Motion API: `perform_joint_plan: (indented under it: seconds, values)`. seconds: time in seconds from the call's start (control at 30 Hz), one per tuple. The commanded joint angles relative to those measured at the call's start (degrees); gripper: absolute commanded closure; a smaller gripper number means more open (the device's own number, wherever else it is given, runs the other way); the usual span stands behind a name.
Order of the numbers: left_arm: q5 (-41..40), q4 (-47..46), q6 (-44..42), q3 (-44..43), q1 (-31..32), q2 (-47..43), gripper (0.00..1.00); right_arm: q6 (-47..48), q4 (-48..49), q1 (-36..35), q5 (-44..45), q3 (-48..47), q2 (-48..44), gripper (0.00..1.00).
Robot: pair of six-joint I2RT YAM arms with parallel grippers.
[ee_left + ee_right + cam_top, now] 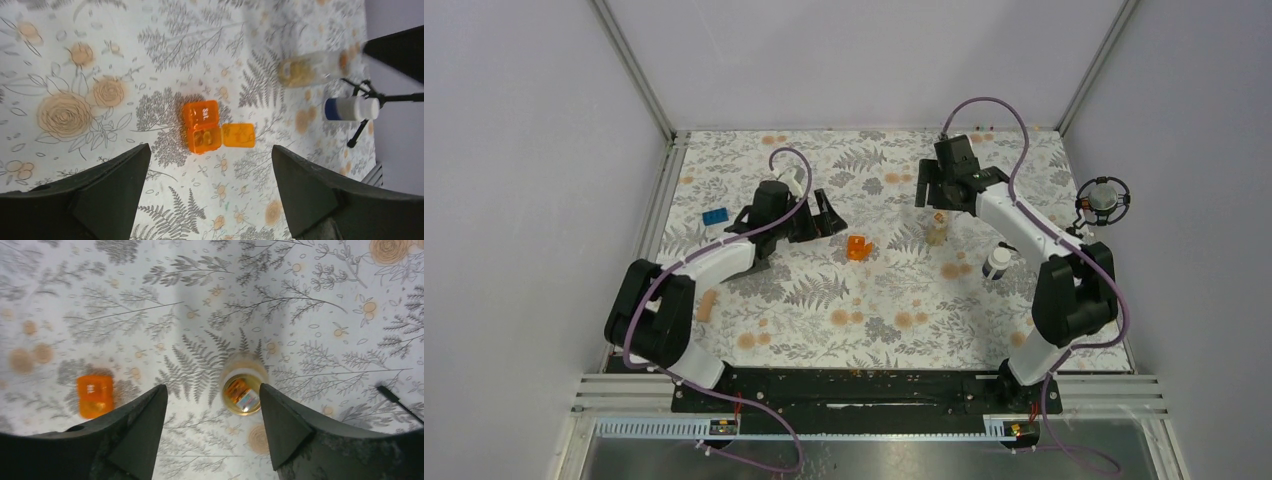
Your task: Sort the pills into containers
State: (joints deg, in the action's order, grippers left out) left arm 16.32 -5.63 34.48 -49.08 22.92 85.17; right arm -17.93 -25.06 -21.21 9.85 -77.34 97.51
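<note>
The translucent orange hinged-lid box (858,247) lies open at mid-table, with pills in one compartment (202,132); it also shows blurred in the right wrist view (94,395). The clear tan bottle (937,232) stands open with an orange-and-white pill inside (243,390); it is blurred in the left wrist view (305,70). The white-and-dark little bottle (997,262) stands to its right (350,108). A tan block (707,305) lies by the left arm. My left gripper (828,214) (210,150) is open and empty, short of the box. My right gripper (932,190) (214,387) is open and empty above the tan bottle.
A blue brick (715,217) lies at the left of the floral mat. A black stand holding a round device (1104,200) sits at the mat's right edge. Metal frame rails border the mat at left, right and back.
</note>
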Motion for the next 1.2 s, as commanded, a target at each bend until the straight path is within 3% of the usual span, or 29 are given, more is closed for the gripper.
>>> perform_joint_plan:
  seconds: [0.0,0.1,0.23,0.37,0.7,1.17]
  values:
    - [7.0,-1.5,2.5,-3.4,-0.2,5.6,0.13,-5.0,-1.6,-1.6,-6.6,0.9,-6.6,0.3]
    - [8.3,-0.4,6.8,-6.3,-0.3,10.4,0.34,-7.5,-1.1,-3.7,-9.6,1.8,-6.4,0.44]
    - [6.3,-1.6,9.0,-6.9,-1.0,14.1,0.43,-9.0,-0.1,-6.8,-12.1,1.8,-3.7,0.55]
    - [10.8,-4.1,11.3,-9.0,-1.5,19.8,0.48,-11.9,0.7,-7.5,-12.6,2.9,-1.1,0.65]
    - [12.5,-1.0,12.3,-13.7,-1.5,25.6,0.57,-13.2,3.2,-7.9,-16.7,3.4,4.5,0.68]
    - [14.1,-7.9,22.1,-8.8,-1.5,27.5,0.68,-15.0,4.6,-8.0,-20.8,6.1,6.4,0.7]
